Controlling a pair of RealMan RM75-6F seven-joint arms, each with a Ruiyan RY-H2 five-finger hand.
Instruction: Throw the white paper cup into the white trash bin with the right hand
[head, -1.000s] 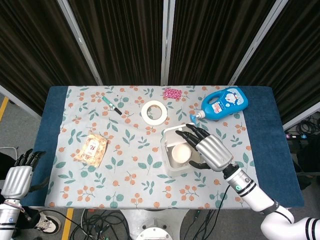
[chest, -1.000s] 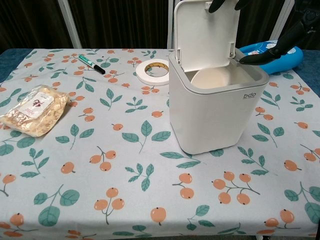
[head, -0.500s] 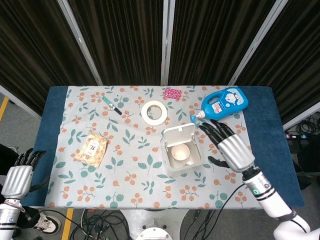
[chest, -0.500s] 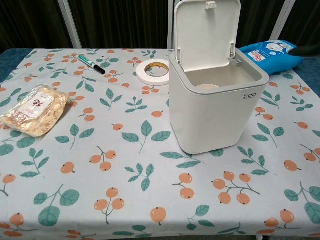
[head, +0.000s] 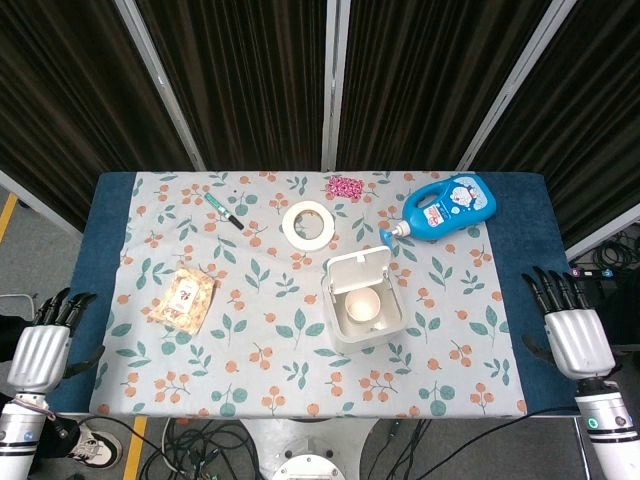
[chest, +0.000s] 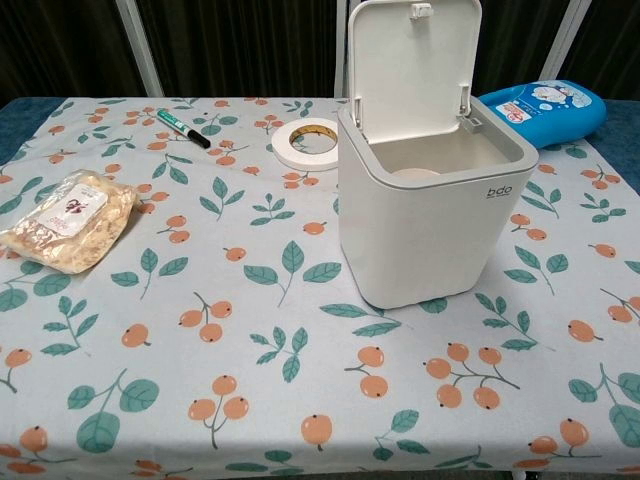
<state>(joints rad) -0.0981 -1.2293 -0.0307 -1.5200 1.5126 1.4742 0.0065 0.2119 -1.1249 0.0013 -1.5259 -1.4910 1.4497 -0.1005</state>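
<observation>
On floral tablecloth (head: 270, 350): open trash bin (head: 362, 312) w/ cup (head: 362, 305); dark curtains (head: 250, 70) behind.

Both hands off the table edges, empty.
The right hand (head: 570, 335) hangs past the table's right edge, back facing up, fingers straight and slightly spread, pointing away from the robot. The left hand (head: 42, 350) sits past the left edge, likewise back up, fingers apart.
</observation>
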